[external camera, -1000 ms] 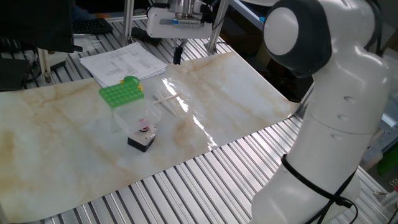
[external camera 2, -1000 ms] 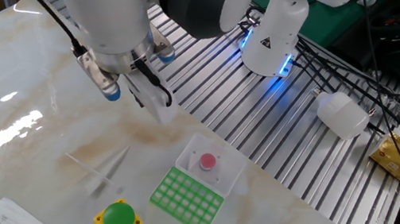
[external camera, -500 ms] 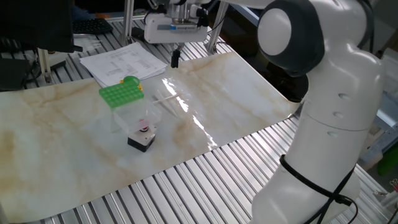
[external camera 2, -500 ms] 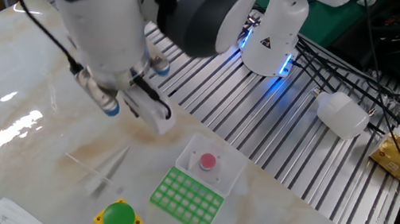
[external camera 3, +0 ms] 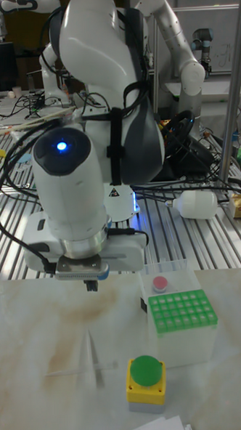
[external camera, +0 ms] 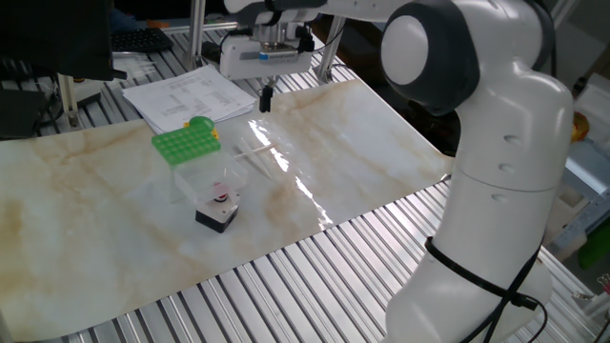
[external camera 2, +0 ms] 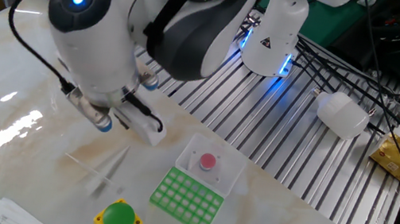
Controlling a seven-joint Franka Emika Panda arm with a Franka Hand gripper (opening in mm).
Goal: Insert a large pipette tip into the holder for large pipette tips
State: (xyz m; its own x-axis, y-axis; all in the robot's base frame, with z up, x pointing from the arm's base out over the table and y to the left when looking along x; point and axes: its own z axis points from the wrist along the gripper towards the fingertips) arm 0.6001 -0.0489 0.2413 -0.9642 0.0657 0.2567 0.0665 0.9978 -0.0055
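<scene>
The large pipette tip point(external camera: 252, 151) lies flat on the marble sheet, a thin translucent sliver; it shows again as the pipette tip point(external camera 2: 105, 171) and, blurred, as the pipette tip point(external camera 3: 95, 360). The holder for large pipette tips point(external camera: 184, 145) is a bright green rack with a grid of holes, seen also as the holder point(external camera 2: 187, 199) and the holder point(external camera 3: 183, 310). My gripper point(external camera: 266, 96) hangs above the sheet behind the tip, its dark fingers close together and holding nothing. In the tall fixed view the gripper point(external camera 3: 91, 283) sits above and beyond the tip.
A black box with a red button point(external camera: 217, 212) stands near the rack. A round green-and-yellow knob point(external camera: 201, 127) sits beside the rack. Printed papers point(external camera: 191, 94) lie at the sheet's far edge. A white light bulb lies on the metal slats.
The arm has swung over, carrying the gripper lower and closer to the pipette tip. The tip, rack and box have not moved.
</scene>
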